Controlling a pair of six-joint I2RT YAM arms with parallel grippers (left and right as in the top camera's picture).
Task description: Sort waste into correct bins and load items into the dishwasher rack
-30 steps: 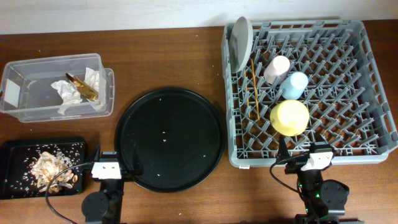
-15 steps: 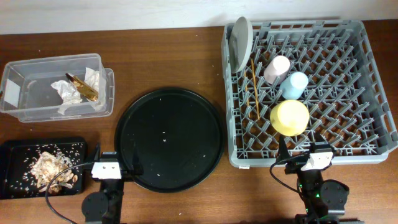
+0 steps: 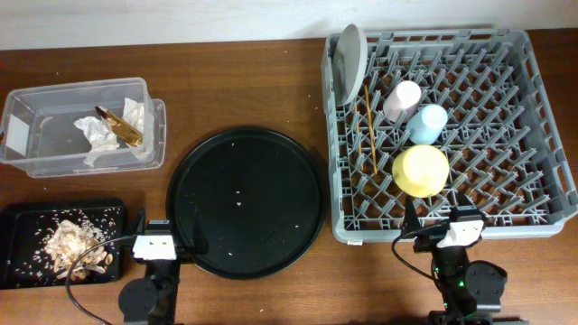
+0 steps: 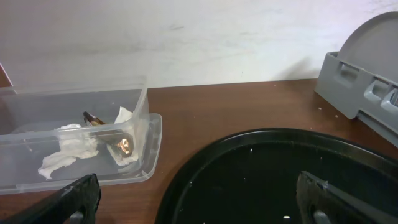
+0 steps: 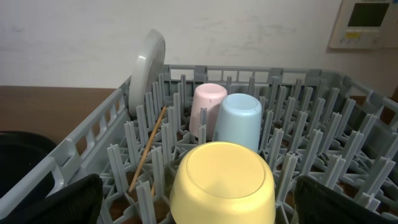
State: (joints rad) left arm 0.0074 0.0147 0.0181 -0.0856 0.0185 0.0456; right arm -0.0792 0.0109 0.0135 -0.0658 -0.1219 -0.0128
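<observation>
One label in sight is a white patch (image 3: 15, 133) on the left end of the clear box (image 3: 23, 113); no writing on it can be read. A white wall panel (image 5: 362, 22) with a small screen shows in the right wrist view, its text too small to read.

The box sits at the far left of the desk (image 3: 244, 81) and holds crumpled white napkins (image 3: 99, 134) with a gold-brown wrapper (image 3: 119, 126) lying on them. In front of it, the shallow black rectangular tray (image 3: 18, 217) carries beige-brown food scraps (image 3: 72, 242). A round black tray (image 3: 244, 200) lies in the middle, dotted with crumbs.

The grey rack (image 3: 533, 135) on the right holds 5 items:
- The grey-white plate (image 3: 349, 63) stands on edge at its far left corner.
- The wooden chopsticks (image 3: 371, 134) lie between pegs.
- The pink cup (image 3: 402, 99) and light blue cup (image 3: 427, 124) sit side by side.
- The yellow bowl (image 3: 421, 170) rests mouth down just in front of them.

The left tool (image 4: 202, 202) is spread wide and holds nothing, near the round tray's front edge. The right tool (image 5: 204, 200) is also spread and empty, at the rack's front edge.
</observation>
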